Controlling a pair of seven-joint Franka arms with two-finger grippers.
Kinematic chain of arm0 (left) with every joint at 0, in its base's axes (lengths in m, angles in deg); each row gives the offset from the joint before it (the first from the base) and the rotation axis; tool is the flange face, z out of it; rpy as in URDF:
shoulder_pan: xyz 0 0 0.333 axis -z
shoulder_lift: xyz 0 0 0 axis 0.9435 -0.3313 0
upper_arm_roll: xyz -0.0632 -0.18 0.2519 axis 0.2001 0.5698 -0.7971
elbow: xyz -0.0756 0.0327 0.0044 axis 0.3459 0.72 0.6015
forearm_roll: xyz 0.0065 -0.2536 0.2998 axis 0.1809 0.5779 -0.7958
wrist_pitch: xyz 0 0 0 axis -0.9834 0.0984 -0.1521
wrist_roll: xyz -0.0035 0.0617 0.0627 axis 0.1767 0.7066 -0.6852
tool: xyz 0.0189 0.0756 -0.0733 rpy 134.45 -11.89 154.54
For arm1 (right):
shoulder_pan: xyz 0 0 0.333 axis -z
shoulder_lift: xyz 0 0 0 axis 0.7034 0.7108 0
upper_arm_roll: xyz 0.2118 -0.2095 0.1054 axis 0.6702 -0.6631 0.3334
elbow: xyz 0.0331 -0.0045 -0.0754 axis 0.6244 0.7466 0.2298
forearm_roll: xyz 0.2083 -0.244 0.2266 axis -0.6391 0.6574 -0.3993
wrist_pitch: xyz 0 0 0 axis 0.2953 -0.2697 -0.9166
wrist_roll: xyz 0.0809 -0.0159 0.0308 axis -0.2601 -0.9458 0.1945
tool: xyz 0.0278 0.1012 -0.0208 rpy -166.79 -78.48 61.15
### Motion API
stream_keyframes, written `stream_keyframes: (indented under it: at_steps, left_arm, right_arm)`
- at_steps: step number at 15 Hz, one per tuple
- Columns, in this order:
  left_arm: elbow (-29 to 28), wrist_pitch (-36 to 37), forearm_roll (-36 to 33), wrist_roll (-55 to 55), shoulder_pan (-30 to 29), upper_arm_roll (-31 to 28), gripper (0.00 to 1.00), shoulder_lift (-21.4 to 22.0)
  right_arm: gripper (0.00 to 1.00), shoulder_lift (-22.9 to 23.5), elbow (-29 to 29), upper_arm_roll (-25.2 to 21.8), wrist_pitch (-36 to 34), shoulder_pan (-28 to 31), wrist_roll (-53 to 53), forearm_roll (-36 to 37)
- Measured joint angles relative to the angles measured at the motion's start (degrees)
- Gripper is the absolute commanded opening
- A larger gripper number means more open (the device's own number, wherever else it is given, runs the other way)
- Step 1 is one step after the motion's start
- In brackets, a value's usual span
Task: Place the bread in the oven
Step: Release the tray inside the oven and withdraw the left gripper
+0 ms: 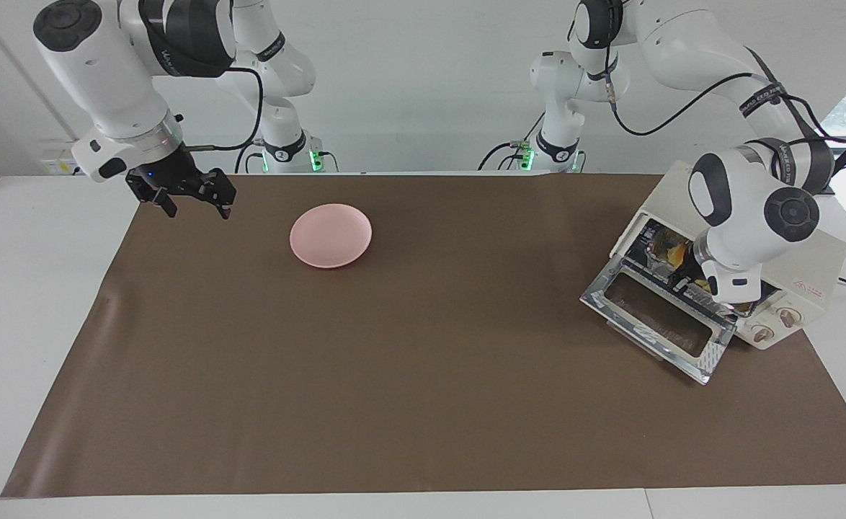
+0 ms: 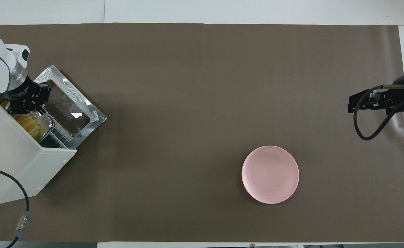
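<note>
Up close to the robots, the cream oven [image 2: 14, 162] sits at the left arm's end of the tabletop [image 1: 19, 288], door [image 2: 70, 112] dropped flat open; a small red label on its top, too small to read. Inside, on the wire rack [image 2: 55, 137], a foil tray [image 2: 45, 121] w/ the bread [image 2: 28, 122] in it, mostly tucked into the cavity. The left hand [image 2: 24, 103] is at the oven mouth, clenched, just over the tray's edge; can't tell if it grips the tray. Near the robots' side of the brown mat [image 1: 423, 404], toward the right arm's end, a pink plate [image 2: 270, 174], nothing on it. The right hand [image 1: 191, 193] waits w/ fingers released, over that end of the mat.
</note>
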Motion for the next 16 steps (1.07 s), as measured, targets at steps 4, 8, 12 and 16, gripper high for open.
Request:
stream_keyframes:
  at_steps: [4, 8, 12, 16]
  left_arm:
    - [-1.21, 0.01, 0.00, 0.01, 0.00, 0.00, 0.99, 0.63]
    - [-1.44, -0.01, -0.03, 0.14, 0.08, 0.07, 1.00, 1.07]
    - [-1.14, -0.86, -0.07, 2.71, 0.71, 0.18, 1.00, 1.30]
    - [0.92, -3.22, -0.14, 9.56, 1.09, 0.21, 1.00, 1.96]
  right_arm:
    - [1.00, 0.00, 0.00, 0.00, 0.00, 0.00, 0.00, 0.00]
    - [1.00, 0.00, 0.00, 0.00, 0.00, 0.00, 0.00, 0.00]
    - [1.00, 0.00, 0.00, 0.00, 0.00, 0.00, 0.00, 0.00]
    - [1.00, 0.00, 0.00, 0.00, 0.00, 0.00, 0.00, 0.00]
